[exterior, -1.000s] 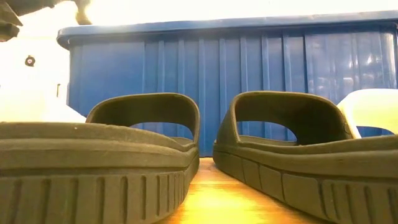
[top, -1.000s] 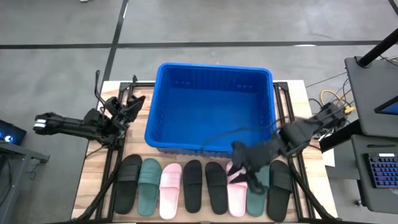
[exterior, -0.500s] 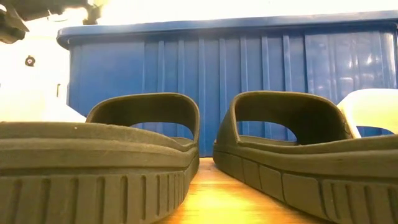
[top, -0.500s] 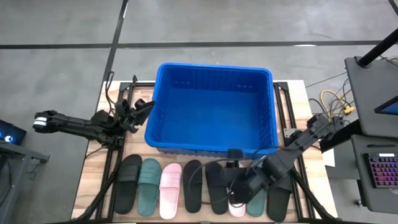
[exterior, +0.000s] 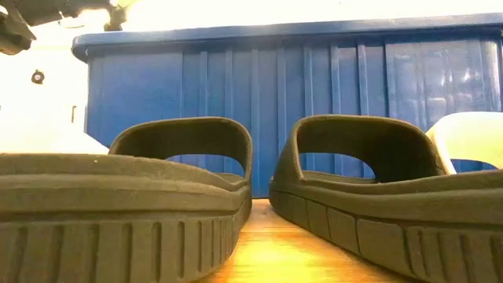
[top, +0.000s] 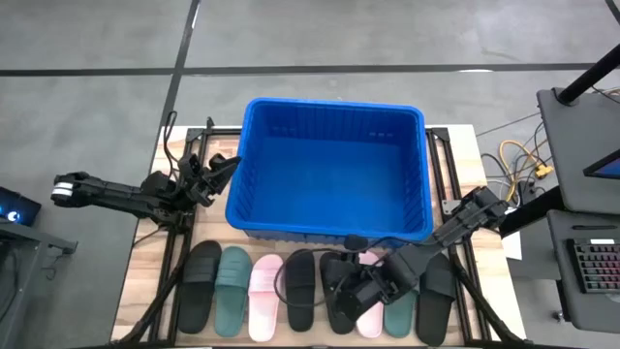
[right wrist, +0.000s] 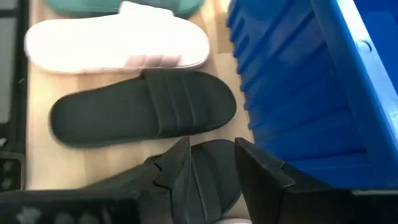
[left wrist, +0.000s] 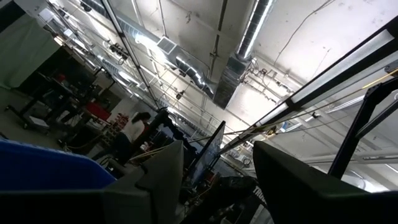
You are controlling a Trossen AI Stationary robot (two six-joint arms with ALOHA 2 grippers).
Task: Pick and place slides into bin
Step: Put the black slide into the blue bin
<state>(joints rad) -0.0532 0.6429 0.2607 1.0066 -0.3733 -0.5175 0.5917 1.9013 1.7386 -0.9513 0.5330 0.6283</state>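
Eight slides lie in a lower-frame counter row, long axes toward the bin, the right gripper nearest, fingers parted empty over a black slide; left gripper open, upper left.

My right gripper hangs low over a black slide, slides packed side by side leaving narrow gaps between, the bin walling the far side, its open interior giving free room above.
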